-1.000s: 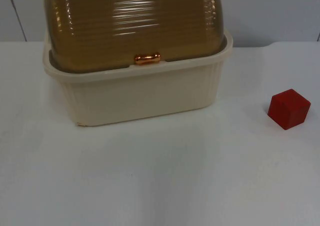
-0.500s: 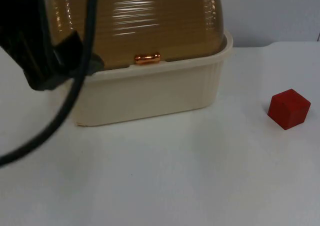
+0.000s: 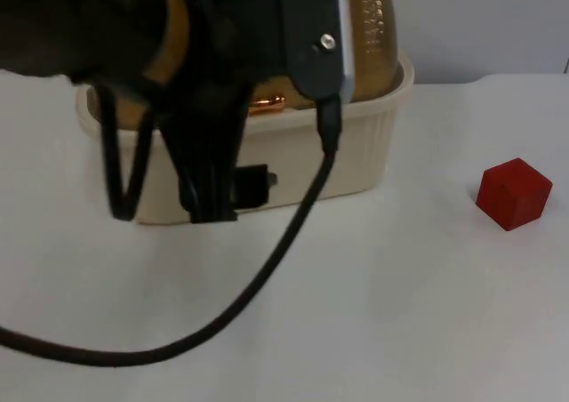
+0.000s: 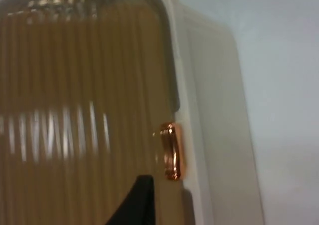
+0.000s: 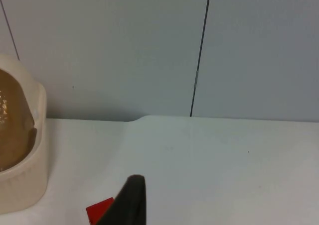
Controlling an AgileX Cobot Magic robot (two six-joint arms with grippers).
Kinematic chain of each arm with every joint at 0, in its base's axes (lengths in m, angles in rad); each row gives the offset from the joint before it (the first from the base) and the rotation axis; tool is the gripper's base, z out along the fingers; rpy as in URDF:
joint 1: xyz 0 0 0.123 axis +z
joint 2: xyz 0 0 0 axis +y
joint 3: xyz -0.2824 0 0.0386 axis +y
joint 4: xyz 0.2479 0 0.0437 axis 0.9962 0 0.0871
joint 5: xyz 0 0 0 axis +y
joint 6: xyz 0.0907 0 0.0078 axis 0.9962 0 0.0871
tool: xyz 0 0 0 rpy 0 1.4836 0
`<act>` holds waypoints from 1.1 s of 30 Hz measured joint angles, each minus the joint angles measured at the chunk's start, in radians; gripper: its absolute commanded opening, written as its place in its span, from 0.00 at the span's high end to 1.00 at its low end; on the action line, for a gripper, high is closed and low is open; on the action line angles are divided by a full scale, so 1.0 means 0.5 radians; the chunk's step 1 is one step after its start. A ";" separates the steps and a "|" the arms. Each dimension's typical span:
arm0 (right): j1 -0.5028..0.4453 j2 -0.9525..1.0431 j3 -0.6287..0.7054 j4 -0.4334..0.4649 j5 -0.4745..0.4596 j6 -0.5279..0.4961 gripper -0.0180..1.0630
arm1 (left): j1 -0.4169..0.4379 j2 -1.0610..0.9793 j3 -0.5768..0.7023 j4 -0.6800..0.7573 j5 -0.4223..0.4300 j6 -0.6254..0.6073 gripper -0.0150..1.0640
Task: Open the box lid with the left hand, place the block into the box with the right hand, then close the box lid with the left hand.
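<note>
A cream box with a ribbed amber lid stands at the back left of the table, lid down. Its copper handle sits at the lid's front edge. My left gripper hangs over the front of the box and hides much of the lid. In the left wrist view the left gripper is close above the lid, just beside the handle. The red block lies alone on the table at the right. My right gripper waits above the table near the block.
The white table stretches open in front of the box and between it and the block. The grey partition wall closes off the back, right behind the box.
The left arm has swung in from the upper left and now hangs across the box front, covering most of the lid. Box, lid and block have not moved.
</note>
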 measured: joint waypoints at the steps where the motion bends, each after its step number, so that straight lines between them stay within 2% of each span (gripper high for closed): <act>1: 0.000 0.000 0.000 0.000 -0.005 0.000 0.01 | 0.000 0.038 -0.019 0.018 0.000 -0.005 0.01; 4: 0.000 0.000 0.000 0.000 -0.009 0.000 0.01 | 0.000 0.126 -0.058 0.041 0.000 -0.009 0.01; 9: 0.000 0.000 0.000 -0.017 -0.009 0.000 0.01 | 0.000 0.246 -0.122 0.048 0.000 -0.066 0.08; 11: 0.000 0.000 0.000 -0.033 -0.009 0.000 0.01 | 0.000 0.287 -0.151 0.056 0.000 -0.102 0.19; 14: 0.000 0.000 0.000 -0.042 -0.009 0.000 0.01 | 0.000 0.322 -0.177 0.056 0.005 -0.141 0.44; 15: 0.000 0.000 0.000 -0.042 -0.009 0.000 0.01 | 0.000 0.330 -0.191 0.060 0.005 -0.166 0.44; 19: 0.000 0.000 0.000 -0.042 -0.009 0.000 0.01 | 0.000 0.354 -0.219 0.078 -0.002 -0.214 0.79; 20: 0.000 0.000 0.000 -0.042 -0.009 0.000 0.01 | 0.000 0.363 -0.219 0.082 -0.002 -0.214 0.79; 23: 0.000 0.000 0.000 -0.042 -0.009 -0.005 0.01 | 0.024 0.405 -0.219 0.095 -0.038 -0.227 0.96; 24: 0.000 0.000 0.000 -0.042 -0.009 -0.005 0.01 | 0.043 0.421 -0.219 0.095 -0.062 -0.227 0.99; 33: 0.000 0.000 0.000 -0.042 -0.009 -0.005 0.01 | 0.223 0.478 -0.289 0.102 -0.179 -0.236 0.99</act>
